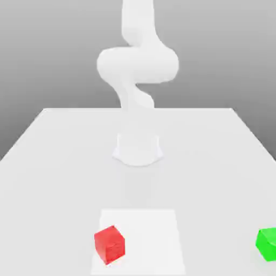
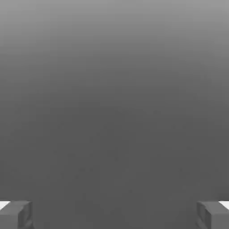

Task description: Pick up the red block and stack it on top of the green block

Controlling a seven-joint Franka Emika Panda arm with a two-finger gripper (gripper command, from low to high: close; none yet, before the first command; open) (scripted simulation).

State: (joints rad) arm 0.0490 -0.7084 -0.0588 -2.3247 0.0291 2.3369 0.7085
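A red block [image 1: 109, 244] rests on the white table near the front, left of centre in the exterior view. Far off at the exterior view's right edge lies the green block [image 1: 267, 243], on the table too and partly cut off. In the hand view my gripper [image 2: 114, 214] is open: its two grey fingertips [image 2: 17, 214] stand wide apart with nothing between them, and beyond them is plain grey background. The white arm [image 1: 138, 70] rises from its base at the table's middle.
The arm's round base [image 1: 138, 150] stands mid-table behind the blocks. A lighter square patch [image 1: 151, 237] marks the table [image 1: 54, 161] under the red block. The table's edges run along the back and both sides.
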